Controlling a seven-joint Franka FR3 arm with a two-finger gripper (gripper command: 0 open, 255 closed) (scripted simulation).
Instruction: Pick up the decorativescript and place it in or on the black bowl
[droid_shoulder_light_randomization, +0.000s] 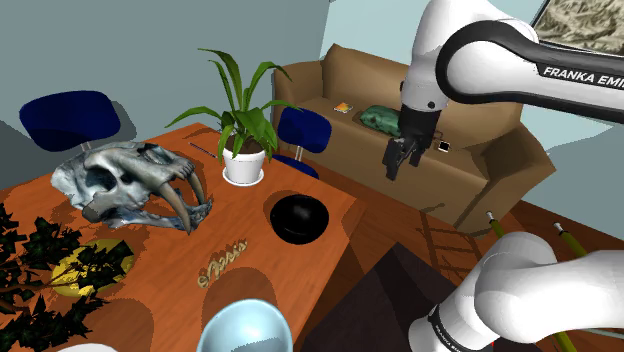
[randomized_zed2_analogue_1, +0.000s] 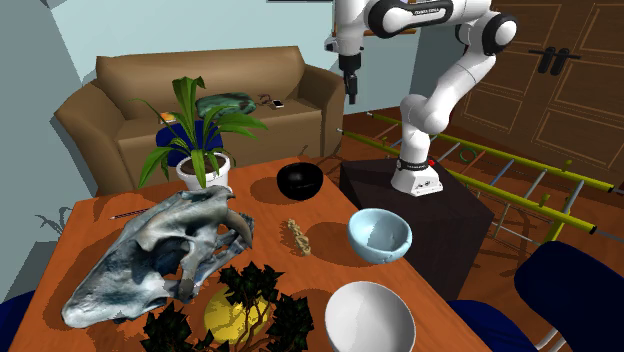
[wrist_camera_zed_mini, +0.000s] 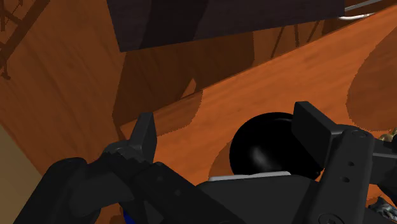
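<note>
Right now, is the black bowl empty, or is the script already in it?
Empty. The black bowl shows nothing inside, and the tan script lies flat on the table, apart from it.

"franka emi" on white arm (droid_shoulder_light_randomization: 520, 62), partly cut off

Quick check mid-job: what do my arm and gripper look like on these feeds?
The arm has smooth, rounded white links with dark joints. One dark band carries white lettering that begins FRANKA. The gripper is all black and blocky, ending in two flat jaws.
</note>
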